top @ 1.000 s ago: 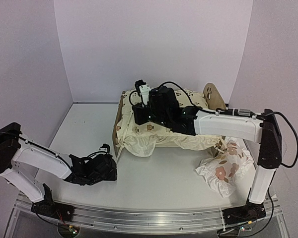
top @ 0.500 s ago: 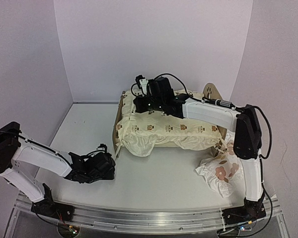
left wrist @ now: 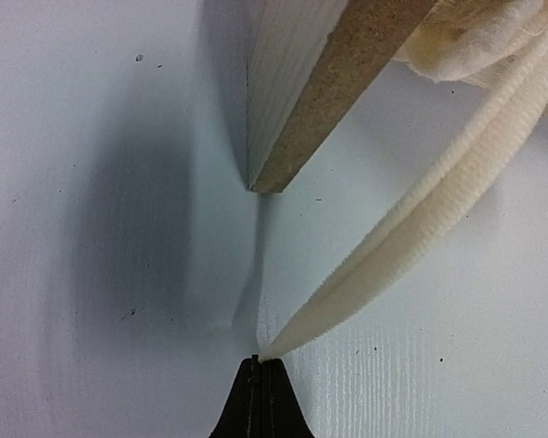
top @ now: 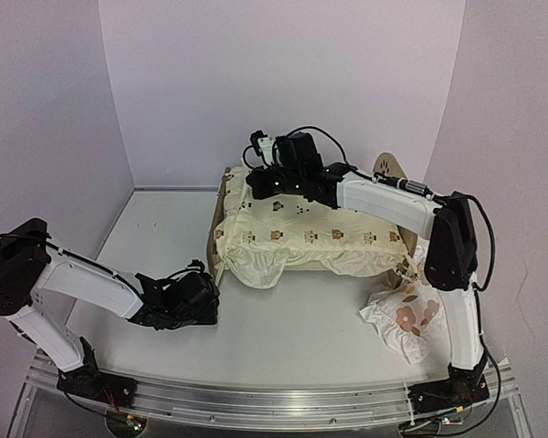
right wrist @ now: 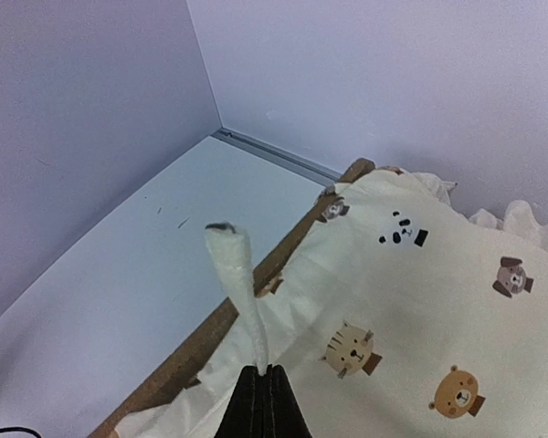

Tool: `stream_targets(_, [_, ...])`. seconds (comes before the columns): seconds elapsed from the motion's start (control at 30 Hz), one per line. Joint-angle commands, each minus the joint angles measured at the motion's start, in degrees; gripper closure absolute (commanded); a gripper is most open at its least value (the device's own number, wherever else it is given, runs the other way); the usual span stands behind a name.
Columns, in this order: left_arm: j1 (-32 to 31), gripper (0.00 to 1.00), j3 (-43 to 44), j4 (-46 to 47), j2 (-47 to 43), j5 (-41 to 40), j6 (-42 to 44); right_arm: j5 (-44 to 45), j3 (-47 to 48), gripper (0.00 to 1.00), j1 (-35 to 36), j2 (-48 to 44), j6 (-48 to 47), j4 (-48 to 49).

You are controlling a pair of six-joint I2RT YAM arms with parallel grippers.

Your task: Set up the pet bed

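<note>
The pet bed (top: 389,171), a light-wood frame with a paw-print headboard at the right, stands at the back of the table. A cream cushion (top: 310,233) printed with small animals lies over it and hangs over the front. My left gripper (left wrist: 260,365) lies low on the table by the bed's footboard corner (left wrist: 292,100), shut on the end of a cream tie string (left wrist: 411,228). My right gripper (right wrist: 263,372) hovers over the cushion's back left corner (right wrist: 420,274), shut on another tie string (right wrist: 239,274) that stands up and curls over the frame edge (right wrist: 210,333).
A small white ruffled pillow (top: 411,310) with red-brown flowers lies crumpled on the table at the right, partly behind the right arm's upright link. Pale walls close in behind and on both sides of the bed.
My right arm has moved further back over the cushion, toward its far left corner. My left gripper has crept a little right, toward the bed's footboard, still shut on the string.
</note>
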Motion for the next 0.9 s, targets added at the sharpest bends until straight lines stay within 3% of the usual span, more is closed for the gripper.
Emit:
stream_targets(0.0, [0.1, 0.98, 0.5, -2.9, -2.2, 1.1, 1.7, -2.8, -8.6, 1.0, -1.5, -9.6, 3.4, 4.2])
stream_targets(0.17, [0.1, 0.93, 2.4, -6.4, -5.5, 0.7, 3.9, -10.3, -16.1, 1.0, -1.2, -16.7, 7.6, 3.1])
stream_targets(0.27, [0.2, 0.87, 3.5, -8.4, -7.0, 0.4, 4.3, -15.1, -21.0, 0.81, -1.2, -20.8, 9.2, 2.2])
stream_targets(0.33, [0.1, 0.77, 3.9, -9.3, -8.4, 0.5, 4.5, -17.7, -24.8, 0.71, -1.2, -24.1, 9.6, 1.8])
stream_targets(0.43, [0.1, 0.52, 5.3, -11.0, -10.0, 1.0, 5.6, -17.7, -28.8, 0.59, -1.2, -30.2, 8.7, -2.0])
stream_targets(0.53, [0.1, 0.41, 8.1, -14.0, -10.7, 0.4, 6.8, -12.4, -30.4, 0.46, -1.2, -36.1, 5.4, -9.9])
stream_targets(0.63, [0.4, 0.37, 10.8, -16.8, -10.7, -1.8, 8.6, 0.8, -33.1, 0.36, -1.4, -41.8, 1.9, -16.3])
stream_targets(0.73, [2.2, 0.38, 13.2, -17.2, -8.9, -1.4, 10.9, 11.7, -36.3, 0.29, -3.2, -45.8, -0.5, -20.1])
stream_targets(0.87, [4.2, 0.43, 15.6, -16.4, -5.3, -1.6, 12.3, 16.1, -37.8, 0.23, -10.0, -47.2, -0.3, -25.1])
